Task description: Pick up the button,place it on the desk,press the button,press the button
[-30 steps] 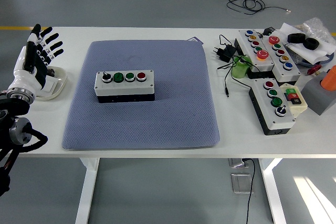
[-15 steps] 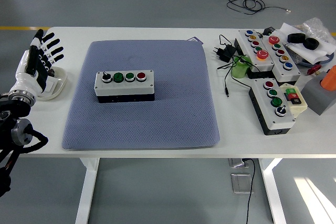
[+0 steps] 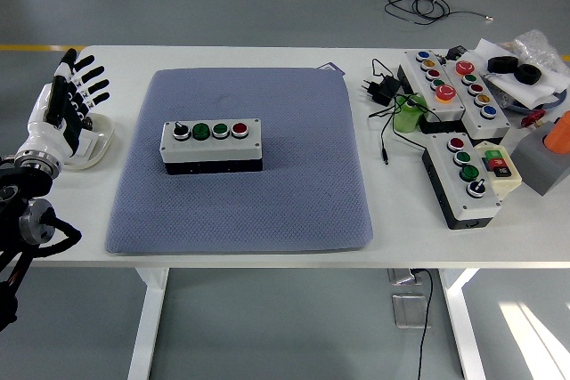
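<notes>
Hovering at the table's left edge, left hand [image 3: 64, 104] fingers [image 3: 89, 77] spread, holding nothing

A grey four-button control box [image 3: 211, 145] with a black base sits flat on the blue-grey mat [image 3: 267, 193], a little toward nine o'clock from the mat's centre, its long side running across from nine to three o'clock. Along its top, from nine to three o'clock, stand a black knob-type selector [image 3: 181, 131], two green push buttons [image 3: 201, 130] [image 3: 220, 129] and one red push button [image 3: 239, 129], all in one straight row. The box stands alone with nothing touching it, well apart from the other control boxes [image 3: 460, 180] at the table's three o'clock side.
</notes>
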`<state>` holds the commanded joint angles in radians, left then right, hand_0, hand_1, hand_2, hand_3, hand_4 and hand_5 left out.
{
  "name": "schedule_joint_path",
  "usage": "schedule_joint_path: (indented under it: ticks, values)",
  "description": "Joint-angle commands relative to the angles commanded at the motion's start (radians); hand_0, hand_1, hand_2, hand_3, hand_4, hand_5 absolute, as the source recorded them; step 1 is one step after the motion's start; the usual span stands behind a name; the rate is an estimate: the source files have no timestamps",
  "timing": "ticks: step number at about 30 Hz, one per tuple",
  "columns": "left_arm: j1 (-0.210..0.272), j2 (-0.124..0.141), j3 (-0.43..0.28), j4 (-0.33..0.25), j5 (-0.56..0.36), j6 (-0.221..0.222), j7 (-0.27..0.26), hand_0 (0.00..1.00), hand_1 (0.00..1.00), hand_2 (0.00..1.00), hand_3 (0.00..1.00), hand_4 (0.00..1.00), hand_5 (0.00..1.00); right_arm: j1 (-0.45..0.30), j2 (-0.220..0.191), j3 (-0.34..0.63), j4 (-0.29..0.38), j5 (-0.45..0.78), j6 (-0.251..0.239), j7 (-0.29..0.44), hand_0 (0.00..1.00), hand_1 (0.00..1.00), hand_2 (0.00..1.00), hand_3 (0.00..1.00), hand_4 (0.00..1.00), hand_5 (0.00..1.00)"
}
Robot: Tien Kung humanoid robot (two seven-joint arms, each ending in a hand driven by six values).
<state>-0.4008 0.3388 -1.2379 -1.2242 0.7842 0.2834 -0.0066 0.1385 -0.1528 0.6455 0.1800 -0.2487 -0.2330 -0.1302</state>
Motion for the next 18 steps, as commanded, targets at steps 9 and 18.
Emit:
schedule_joint_path:
  ticks: [9,18]
  values:
    - [0.002,0.0,-0.003,0.0,0.009,0.0,0.008,0.783,0.806,0.84,0.855,0.658,0.998,0.0,-0.001,0.003,0.0,-0.004,0.0,0.0,0.787,0.797,0.817,0.751,0.412,0.479]
    - [0.002,-0.001,-0.002,0.002,0.008,-0.002,0.009,0.782,0.805,0.838,0.852,0.651,0.998,0.001,0.0,0.008,0.0,-0.008,-0.002,0.0,0.787,0.797,0.817,0.751,0.412,0.479]
